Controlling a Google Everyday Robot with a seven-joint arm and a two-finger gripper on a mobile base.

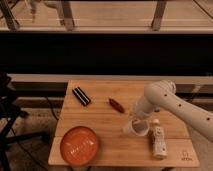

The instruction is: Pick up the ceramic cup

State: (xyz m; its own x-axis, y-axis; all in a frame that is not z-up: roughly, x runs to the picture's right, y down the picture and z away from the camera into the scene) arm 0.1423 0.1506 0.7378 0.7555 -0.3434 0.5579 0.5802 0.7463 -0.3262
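The ceramic cup (137,130) is a small pale round cup over the wooden table (100,122), right of centre. It is just left of a white bottle-shaped object (159,141). My gripper (135,120) hangs from the white arm (167,102) that comes in from the right. It sits directly at the cup's top rim and hides part of it. I cannot tell whether it touches the cup.
An orange plate (79,145) lies at the table's front left. A black oblong object (81,96) lies at the back left and a small red-brown object (116,104) near the middle. A dark stand (7,107) is left of the table. A railing runs behind.
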